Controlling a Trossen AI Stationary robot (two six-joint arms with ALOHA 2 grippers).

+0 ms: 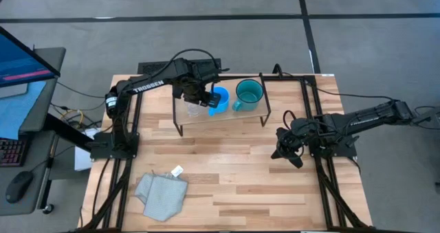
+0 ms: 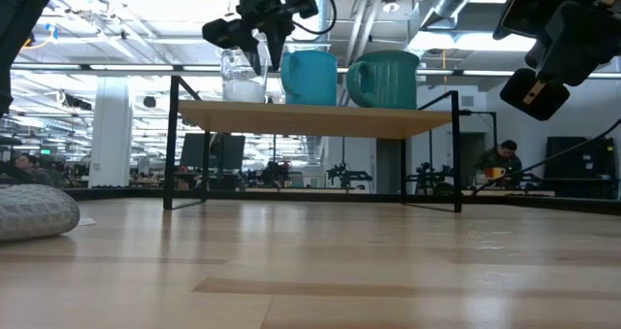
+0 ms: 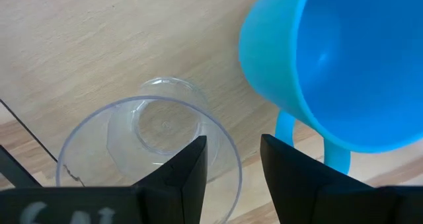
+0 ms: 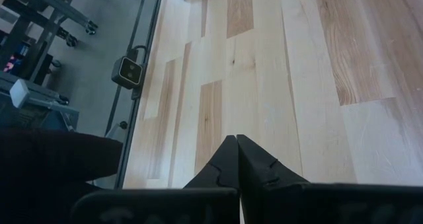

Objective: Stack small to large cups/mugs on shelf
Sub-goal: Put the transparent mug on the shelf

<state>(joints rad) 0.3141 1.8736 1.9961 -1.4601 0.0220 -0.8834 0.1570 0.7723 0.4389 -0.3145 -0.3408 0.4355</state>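
The light-wood shelf (image 1: 240, 116) (image 2: 320, 121) stands on thin black legs at the table's far middle. Three vessels stand upright on its board in a row: a clear glass cup (image 1: 193, 110) (image 2: 243, 75) (image 3: 152, 138), a bright blue mug (image 1: 219, 100) (image 2: 309, 77) (image 3: 344, 65) and a teal mug (image 1: 248, 93) (image 2: 386, 79). My left gripper (image 1: 198, 99) (image 3: 233, 161) is open above the glass, pointing down, one finger inside its rim and one outside, next to the blue mug. My right gripper (image 1: 283, 150) (image 4: 236, 151) is shut and empty above the table's right part.
A crumpled grey cloth (image 1: 161, 195) (image 2: 34, 213) lies at the table's near left, with a small white tag (image 1: 177, 170) beside it. The blue mug stands close beside my left gripper's outer finger. Bare tabletop lies between the shelf and the near edge.
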